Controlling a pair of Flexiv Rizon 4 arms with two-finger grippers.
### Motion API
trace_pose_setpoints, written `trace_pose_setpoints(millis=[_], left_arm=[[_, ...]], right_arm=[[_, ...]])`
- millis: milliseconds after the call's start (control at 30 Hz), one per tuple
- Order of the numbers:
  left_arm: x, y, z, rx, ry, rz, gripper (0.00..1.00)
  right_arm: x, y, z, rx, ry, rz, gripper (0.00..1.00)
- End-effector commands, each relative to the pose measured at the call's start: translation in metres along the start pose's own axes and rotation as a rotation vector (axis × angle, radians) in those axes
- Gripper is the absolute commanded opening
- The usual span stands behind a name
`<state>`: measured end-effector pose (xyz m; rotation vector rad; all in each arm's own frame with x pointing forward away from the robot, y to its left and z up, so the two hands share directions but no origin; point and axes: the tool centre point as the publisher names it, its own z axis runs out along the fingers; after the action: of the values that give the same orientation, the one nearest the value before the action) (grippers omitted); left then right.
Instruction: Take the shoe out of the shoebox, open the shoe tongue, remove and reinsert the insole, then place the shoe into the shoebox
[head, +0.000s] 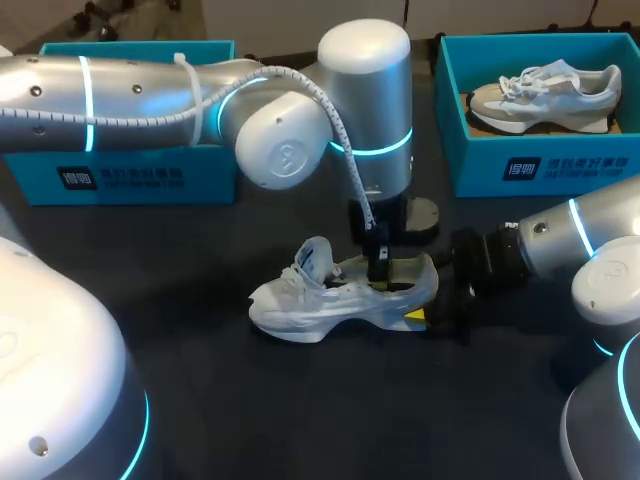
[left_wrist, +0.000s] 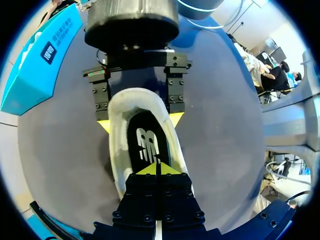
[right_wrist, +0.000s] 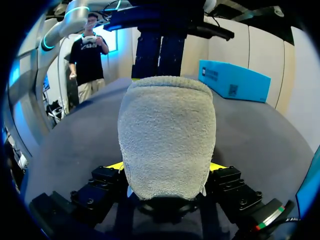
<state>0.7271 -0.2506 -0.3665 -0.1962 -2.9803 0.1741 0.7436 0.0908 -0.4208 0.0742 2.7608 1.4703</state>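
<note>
- The white sneaker (head: 330, 300) stands mid-table, toe left, heel right. It is probably light, with a soft upper and a stiffer heel cup.
- Its black insole (left_wrist: 145, 135) lies inside and looks thin and floppy, so take it by the heel edge.
- Your right gripper (right_wrist: 166, 167) clamps the fleecy heel from both sides.
- Your left gripper (left_wrist: 157, 169), tips pressed together, sits on the insole. Whether it pinches the insole is unclear.
- Teal shoeboxes (head: 130, 180) stand far left and far right.

Found the white shoe (head: 340, 295) upright on its sole at mid-table, toe pointing left, tongue (head: 315, 258) lifted, black insole (left_wrist: 147, 145) lying inside. Stood at the far right corner: open teal shoebox (head: 540, 165), second shoe (head: 545, 95) within.
</note>
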Motion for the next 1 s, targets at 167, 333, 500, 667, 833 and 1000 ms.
trace_pose_setpoints(millis=[167,333,500,667,833,1000], left_arm=[[-0.002,0.003,0.012,0.025,0.066,0.025,0.00],[0.001,0.003,0.014,0.039,0.093,0.057,0.00],[0.002,0.000,0.016,0.037,0.107,0.080,0.05],[0.003,-0.001,0.018,0.028,0.102,0.090,0.34],[0.001,0.000,0.025,0.010,0.102,0.094,0.37],[0.000,0.000,0.035,0.004,0.100,0.109,0.38]], right_arm=[[0.000,-0.001,0.001,0.003,-0.002,0.000,0.00],[0.000,-0.001,0.001,0.003,-0.002,0.000,0.00],[0.000,-0.001,0.001,0.003,-0.002,0.000,0.00],[0.000,-0.001,0.001,0.003,-0.002,0.000,0.00],[0.000,-0.001,0.001,0.003,-0.002,0.000,0.00],[0.000,-0.001,0.001,0.003,-0.002,0.000,0.00]])
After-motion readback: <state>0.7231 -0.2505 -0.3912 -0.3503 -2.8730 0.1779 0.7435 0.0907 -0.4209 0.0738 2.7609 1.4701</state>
